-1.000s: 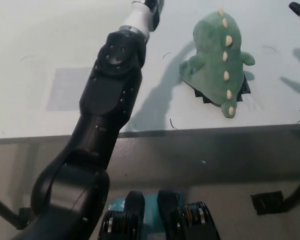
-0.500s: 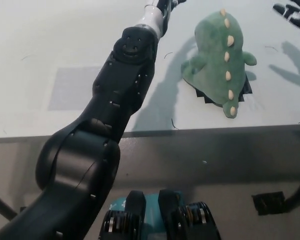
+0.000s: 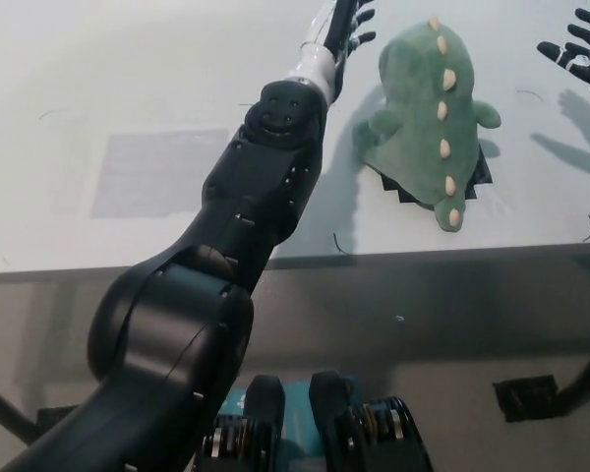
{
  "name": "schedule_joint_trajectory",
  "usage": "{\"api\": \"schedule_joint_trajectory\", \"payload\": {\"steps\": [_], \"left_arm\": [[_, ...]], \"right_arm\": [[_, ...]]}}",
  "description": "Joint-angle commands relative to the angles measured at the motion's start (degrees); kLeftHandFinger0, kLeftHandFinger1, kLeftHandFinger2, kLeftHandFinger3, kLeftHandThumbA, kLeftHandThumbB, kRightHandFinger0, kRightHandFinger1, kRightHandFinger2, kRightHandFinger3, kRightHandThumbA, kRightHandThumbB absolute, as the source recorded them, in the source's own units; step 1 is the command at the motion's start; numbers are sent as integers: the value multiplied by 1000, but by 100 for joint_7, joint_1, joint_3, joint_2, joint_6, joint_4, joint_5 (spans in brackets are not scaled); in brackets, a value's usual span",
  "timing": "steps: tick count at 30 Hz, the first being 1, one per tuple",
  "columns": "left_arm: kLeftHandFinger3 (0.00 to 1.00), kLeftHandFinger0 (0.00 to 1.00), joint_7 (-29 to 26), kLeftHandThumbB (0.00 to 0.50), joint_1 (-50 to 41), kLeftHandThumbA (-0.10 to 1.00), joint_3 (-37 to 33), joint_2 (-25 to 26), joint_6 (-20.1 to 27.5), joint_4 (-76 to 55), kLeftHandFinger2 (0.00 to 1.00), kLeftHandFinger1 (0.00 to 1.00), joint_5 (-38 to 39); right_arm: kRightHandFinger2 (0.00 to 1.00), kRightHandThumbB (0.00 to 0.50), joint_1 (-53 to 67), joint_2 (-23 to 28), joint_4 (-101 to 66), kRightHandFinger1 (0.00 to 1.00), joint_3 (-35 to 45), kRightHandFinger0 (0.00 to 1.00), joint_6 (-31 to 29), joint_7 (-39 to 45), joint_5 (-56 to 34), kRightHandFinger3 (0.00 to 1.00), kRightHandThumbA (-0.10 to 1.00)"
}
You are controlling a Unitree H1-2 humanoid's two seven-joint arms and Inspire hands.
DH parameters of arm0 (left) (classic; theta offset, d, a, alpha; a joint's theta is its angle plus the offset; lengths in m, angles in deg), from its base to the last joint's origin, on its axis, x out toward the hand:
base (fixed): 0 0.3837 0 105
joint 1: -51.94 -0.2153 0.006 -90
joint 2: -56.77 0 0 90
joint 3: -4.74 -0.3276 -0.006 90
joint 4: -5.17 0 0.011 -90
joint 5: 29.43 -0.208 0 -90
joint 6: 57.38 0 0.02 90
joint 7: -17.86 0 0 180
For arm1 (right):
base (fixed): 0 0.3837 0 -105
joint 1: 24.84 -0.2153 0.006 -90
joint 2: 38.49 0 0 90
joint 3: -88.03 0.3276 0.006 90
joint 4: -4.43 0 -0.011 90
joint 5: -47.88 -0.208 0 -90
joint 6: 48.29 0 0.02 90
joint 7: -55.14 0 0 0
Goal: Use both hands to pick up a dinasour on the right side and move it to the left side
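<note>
Head view: a pale table (image 3: 128,88) carries a faint grey rectangular patch (image 3: 157,172) towards its left. The green plush dinosaur (image 3: 428,113) lies near the table's right front edge on a dark mat (image 3: 477,177). The left hand (image 3: 342,25) hovers just beside it, fingers spread, holding nothing. The right hand (image 3: 578,51) hangs splayed at the right edge.

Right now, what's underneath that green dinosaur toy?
A black jagged-edged piece peeks out beneath the green dinosaur, lying on the white table. Most of it is covered.
</note>
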Motion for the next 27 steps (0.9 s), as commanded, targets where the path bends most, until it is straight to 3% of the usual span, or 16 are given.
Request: {"api": "schedule_joint_trajectory", "payload": {"steps": [1,5,6,8,16,17,20,23,24,26,27], "left_arm": [[1000,1000,-143,396,190,1000,15,36,-7,28,1000,1000,-13],[1000,1000,-129,418,-27,1000,-26,55,6,39,1000,1000,-47],[1000,1000,-178,388,-130,1000,-43,79,-24,67,1000,1000,-73],[1000,1000,-223,398,-155,1000,-13,86,-87,90,1000,1000,-38],[1000,1000,-263,394,-253,1000,-19,25,-11,76,1000,1000,-33],[1000,1000,-293,372,-299,1000,5,-8,28,63,1000,1000,-9],[1000,1000,-334,362,-323,1000,-53,-39,25,82,1000,1000,-71],[1000,1000,-343,373,-370,1000,-78,-83,-23,85,1000,1000,-74],[1000,1000,-315,440,-439,1000,-56,-129,11,102,1000,1000,-39],[1000,1000,-309,441,-453,1000,-60,-136,32,95,1000,1000,-41],[1000,1000,-295,383,-487,1000,-64,-155,58,102,1000,1000,-41]], "right_arm": [[1000,294,-82,208,-91,1000,138,1000,-222,142,-40,1000,1000],[1000,280,195,194,-398,1000,238,1000,-160,213,-102,1000,1000],[1000,242,273,171,-416,1000,261,1000,-150,218,-114,1000,1000],[1000,215,316,138,-451,1000,308,1000,-108,125,-106,1000,1000],[1000,246,446,69,-474,1000,461,1000,-80,128,-185,1000,1000],[1000,258,504,29,-526,1000,493,1000,-10,140,-229,1000,1000],[1000,205,573,-16,-630,1000,526,1000,56,178,-275,1000,1000],[1000,188,683,-103,-878,1000,569,1000,214,140,-286,1000,1000],[1000,194,746,-172,-894,1000,571,1000,190,147,-289,1000,1000],[1000,192,763,-196,-973,1000,588,1000,267,108,-277,1000,1000],[1000,198,774,-245,-954,1000,606,1000,283,80,-278,1000,1000]]}}
